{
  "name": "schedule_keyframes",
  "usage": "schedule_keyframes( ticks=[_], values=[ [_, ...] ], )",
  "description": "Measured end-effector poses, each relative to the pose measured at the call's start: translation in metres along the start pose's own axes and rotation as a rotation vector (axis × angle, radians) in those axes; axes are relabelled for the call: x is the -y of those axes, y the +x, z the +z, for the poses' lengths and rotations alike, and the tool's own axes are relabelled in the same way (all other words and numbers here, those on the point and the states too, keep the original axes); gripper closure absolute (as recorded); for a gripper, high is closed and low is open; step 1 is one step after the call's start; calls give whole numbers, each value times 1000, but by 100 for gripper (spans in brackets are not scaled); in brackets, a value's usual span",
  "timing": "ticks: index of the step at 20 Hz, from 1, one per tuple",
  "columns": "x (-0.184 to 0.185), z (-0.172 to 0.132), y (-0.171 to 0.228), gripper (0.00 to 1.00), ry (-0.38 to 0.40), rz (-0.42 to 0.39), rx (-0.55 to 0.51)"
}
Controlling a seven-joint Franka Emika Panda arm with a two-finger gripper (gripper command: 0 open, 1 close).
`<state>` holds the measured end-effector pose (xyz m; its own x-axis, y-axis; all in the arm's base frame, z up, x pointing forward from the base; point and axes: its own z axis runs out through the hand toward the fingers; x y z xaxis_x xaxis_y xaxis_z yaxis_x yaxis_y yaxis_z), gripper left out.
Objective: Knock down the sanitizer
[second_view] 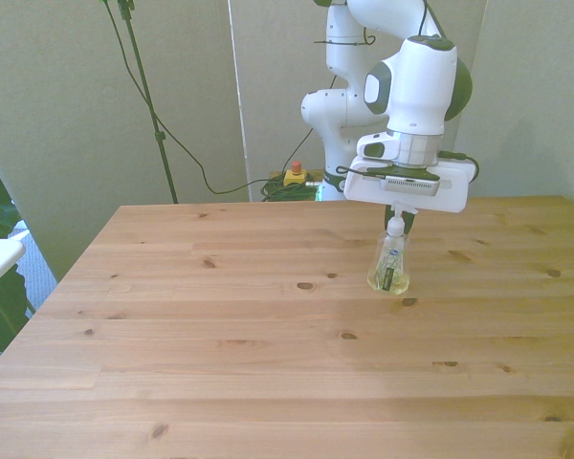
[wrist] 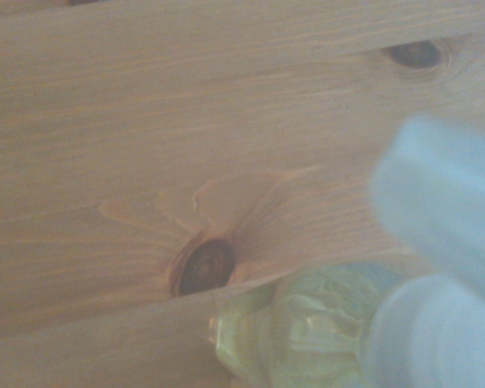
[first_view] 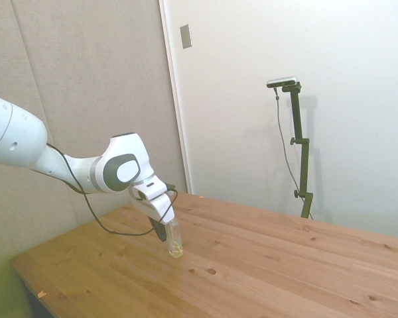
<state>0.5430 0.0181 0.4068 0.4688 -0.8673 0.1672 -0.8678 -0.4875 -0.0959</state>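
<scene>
Pine boards are carrying the bottle in the side view, upright, right beside the claw, whose tip is down by the bottle's middle. We are judging that the contact step is in hand: the bottle is not yet tipped. We cannot tell from here whether the claw is released or clenched.

In the front view we are seeing the bottle just in front of the claw, its white cap at the dark fingers, its base on the table. It is standing straight, perhaps leaning slightly. The claw's state is hidden here too.

In the wrist view we are looking down on the blurred yellowish bottle close beneath, beside a dark knot.

Next, we are expecting a sideways push high on the bottle, steady enough to topple rather than slide it.
</scene>
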Motion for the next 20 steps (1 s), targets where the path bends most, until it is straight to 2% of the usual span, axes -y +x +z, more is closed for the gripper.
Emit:
schedule_keyframes(
  ticks=[6,12,20],
  values=[
    [22,-4,35,100,23,50,-17],
    [67,2,66,100,23,79,-28],
    [103,0,78,100,51,91,-40]
  ],
)
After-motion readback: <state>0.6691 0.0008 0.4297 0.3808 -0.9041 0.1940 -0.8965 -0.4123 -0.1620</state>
